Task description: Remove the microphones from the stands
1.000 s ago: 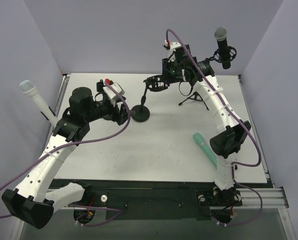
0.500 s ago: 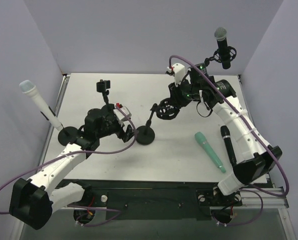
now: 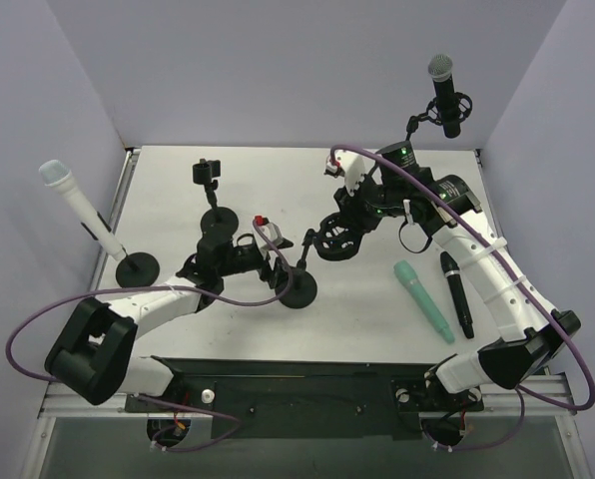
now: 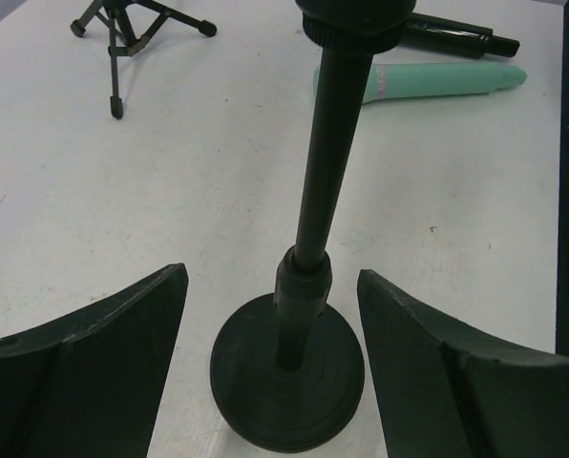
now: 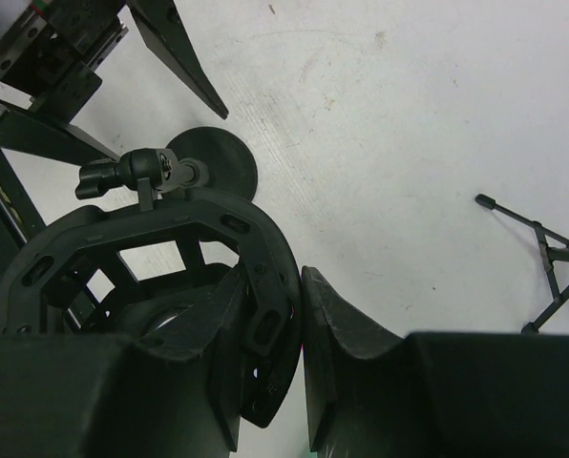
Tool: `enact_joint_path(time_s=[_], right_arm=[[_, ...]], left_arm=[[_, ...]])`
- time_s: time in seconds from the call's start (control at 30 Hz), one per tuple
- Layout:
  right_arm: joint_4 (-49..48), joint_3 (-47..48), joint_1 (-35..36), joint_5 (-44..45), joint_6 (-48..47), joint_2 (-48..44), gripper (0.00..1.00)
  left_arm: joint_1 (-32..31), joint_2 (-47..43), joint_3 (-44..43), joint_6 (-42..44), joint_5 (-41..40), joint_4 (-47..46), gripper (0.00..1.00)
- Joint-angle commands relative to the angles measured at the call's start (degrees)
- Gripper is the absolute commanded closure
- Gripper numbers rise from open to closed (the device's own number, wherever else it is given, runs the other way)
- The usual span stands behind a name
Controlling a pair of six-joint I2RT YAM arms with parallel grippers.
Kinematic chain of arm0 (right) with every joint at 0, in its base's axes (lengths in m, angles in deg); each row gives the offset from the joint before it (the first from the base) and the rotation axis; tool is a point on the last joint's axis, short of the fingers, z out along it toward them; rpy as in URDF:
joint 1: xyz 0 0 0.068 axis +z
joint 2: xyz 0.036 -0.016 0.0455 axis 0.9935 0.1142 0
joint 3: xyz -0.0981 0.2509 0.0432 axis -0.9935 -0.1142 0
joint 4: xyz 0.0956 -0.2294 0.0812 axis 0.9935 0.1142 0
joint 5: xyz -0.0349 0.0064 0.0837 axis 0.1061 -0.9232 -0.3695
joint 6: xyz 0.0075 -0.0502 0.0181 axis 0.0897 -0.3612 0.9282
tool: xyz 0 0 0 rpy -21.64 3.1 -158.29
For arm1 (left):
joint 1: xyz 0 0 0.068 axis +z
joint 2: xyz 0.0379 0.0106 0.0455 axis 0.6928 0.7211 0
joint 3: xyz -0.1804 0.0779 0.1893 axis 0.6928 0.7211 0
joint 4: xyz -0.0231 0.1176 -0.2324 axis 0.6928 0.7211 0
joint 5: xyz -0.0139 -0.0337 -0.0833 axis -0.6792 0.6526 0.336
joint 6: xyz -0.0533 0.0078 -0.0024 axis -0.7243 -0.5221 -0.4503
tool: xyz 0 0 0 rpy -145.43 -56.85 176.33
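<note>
Top external view: a round-base stand (image 3: 298,290) sits mid-tabletop (image 3: 377,334), slightly near, its pole leaning to the right and far. The ring-shaped shock mount (image 3: 332,239) at its top holds no mic that I can see. The right gripper (image 3: 340,232) is clamped on that ring. In the right wrist view the right gripper (image 5: 283,315) has both fingers pinched tight on the ring's rim (image 5: 256,239), with the stand's base on the tabletop below.

The left gripper (image 3: 281,267) is low, just left of the base, jaws spread wide. In the left wrist view the left gripper (image 4: 270,277) has its fingers on either side of the pole (image 4: 327,143) and touching neither the pole nor the base (image 4: 286,382), so it is gripping nothing.

The black microphone (image 3: 456,295) lies flat on the tabletop to the right, well apart from the stand. The teal microphone (image 3: 422,301) lies just beside it on its left, and the two are roughly parallel. Both also show at the top of the left wrist view: black (image 4: 456,36), teal (image 4: 428,79).

Other stuff:
- A white microphone (image 3: 73,200) is tilted in a round-base stand at the left edge.
- An empty clip stand (image 3: 210,178) stands far-left of centre.
- A silver-headed microphone (image 3: 445,95) is upright in a mount at the far right. Tripod legs (image 5: 542,258) are visible in the right wrist view – whether they belong under it, can't tell.
</note>
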Motion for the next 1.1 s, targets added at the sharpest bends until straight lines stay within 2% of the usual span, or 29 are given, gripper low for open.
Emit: enact_joint_path(time_s=[0.0, 0.1, 0.27, 0.3, 0.33, 0.37, 0.4, 0.43, 0.5, 0.57, 0.67, 0.8, 0.97, 1.07], right_arm=[[5.3, 0.3, 0.3, 0.9, -2.5, 0.0, 0.90], [5.3, 0.5, 0.4, 1.6, -2.6, 0.1, 0.90], [5.6, 0.0, 0.3, 2.3, -1.9, 0.2, 0.87], [6.0, -0.1, 0.2, 2.3, -1.4, 0.2, 0.83], [6.3, 0.1, 0.2, 2.6, -0.9, 0.1, 0.68], [7.4, 0.4, 0.0, 3.1, 0.5, 0.4, 0.57], [8.2, 1.9, -0.2, 2.9, 0.9, 0.4, 0.50], [9.9, 2.7, -1.0, 3.0, 1.8, 0.6, 0.40], [11.1, 5.7, -2.2, 2.4, 5.5, -0.2, 0.34], [12.2, 7.2, -3.1, 0.7, 8.3, -1.3, 0.29], [13.2, 10.3, -3.1, -0.1, 10.0, -2.6, 0.24], [16.5, 15.6, -2.6, -4.2, 7.8, -2.1, 0.23], [16.6, 17.8, 0.8, -7.1, 8.4, 2.4, 0.25], [16.6, 18.7, 3.9, -3.5, 5.9, 6.6, 0.26]], left_arm=[[-0.9, 3.8, -2.4, -1.3, 5.4, -8.3, 0.19], [-1.0, 8.0, -3.2, 0.8, 8.2, -9.2, 0.33], [-1.1, 10.7, -4.5, 1.4, 8.0, -11.1, 0.52], [-1.3, 10.6, -4.7, 1.4, 7.9, -10.9, 0.62], [-1.3, 10.3, -5.2, 1.6, 7.9, -10.7, 0.67], [-1.3, 9.9, -5.4, 1.9, 7.5, -9.7, 0.76], [-1.2, 9.5, -6.0, 2.1, 7.4, -8.8, 0.80], [-1.2, 9.3, -6.1, 3.3, 7.6, -6.6, 0.90], [-0.7, 7.8, -6.3, 5.6, 7.6, -2.1, 0.99], [-0.5, 5.7, -6.1, 7.3, 7.7, 1.5, 1.00], [-0.7, 2.5, -7.2, 13.7, 7.5, 12.4, 1.00], [-0.8, 1.8, -10.4, 20.9, 7.1, 24.7, 1.00], [-1.2, 1.7, -11.9, 25.5, 5.3, 28.5, 1.00], [-1.7, 2.5, -13.7, 25.6, 4.2, 30.0, 1.00]])
